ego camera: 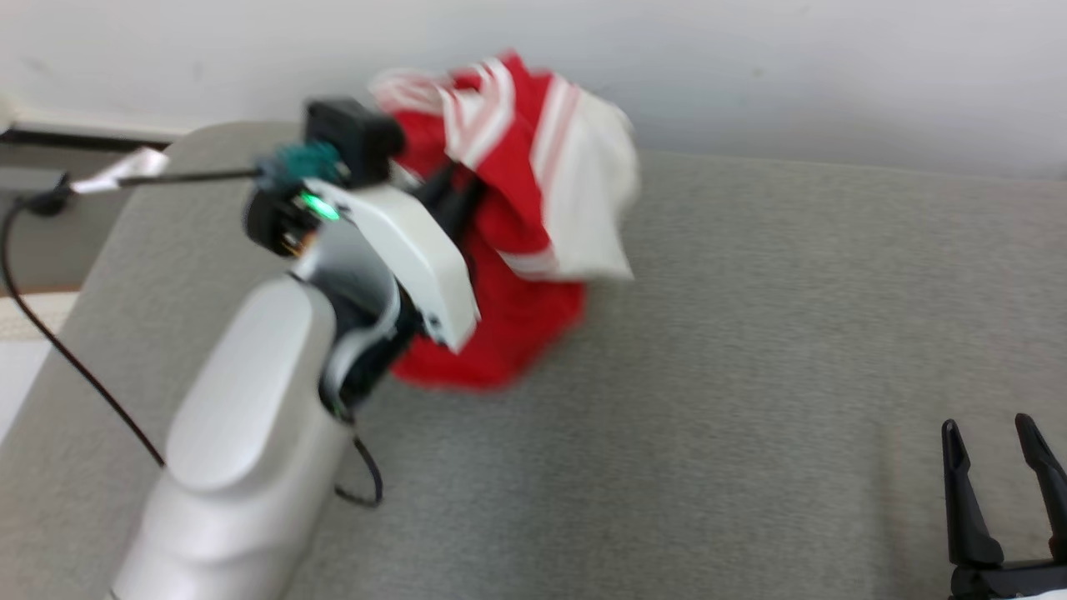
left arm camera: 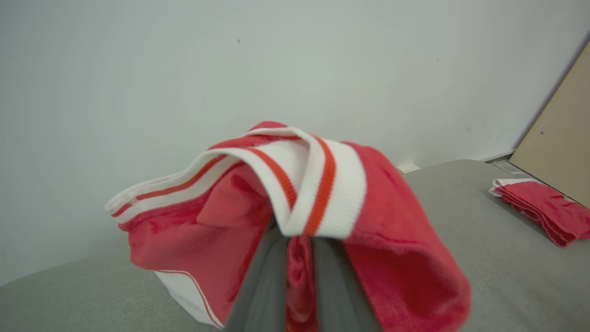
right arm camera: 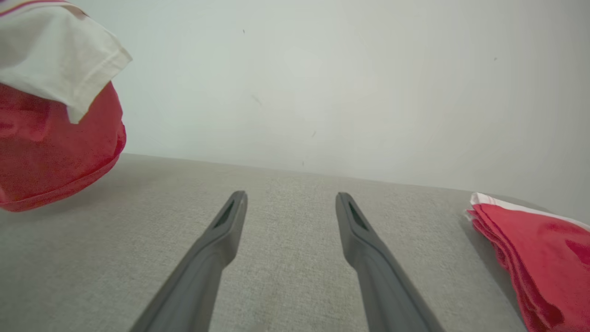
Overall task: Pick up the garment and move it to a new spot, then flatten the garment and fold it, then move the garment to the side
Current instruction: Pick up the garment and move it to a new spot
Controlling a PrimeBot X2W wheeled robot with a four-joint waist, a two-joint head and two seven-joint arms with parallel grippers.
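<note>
The left gripper [left arm camera: 299, 244] is pinching the garment [ego camera: 533, 250] tight, bunching it at the upper middle over the table [ego camera: 792, 333]. The right gripper [ego camera: 1000, 442] is gaping wide, empty, lower right.

You have the garment [ego camera: 517, 250] toward the far left of the surface [ego camera: 750, 375], close to the wall behind it, hanging from the fingers of the left gripper [left arm camera: 299, 244]. The right gripper [ego camera: 988, 423] sits well apart at your near right, over the surface. A folded stack [right arm camera: 544, 258] lies farther right on the surface.
</note>
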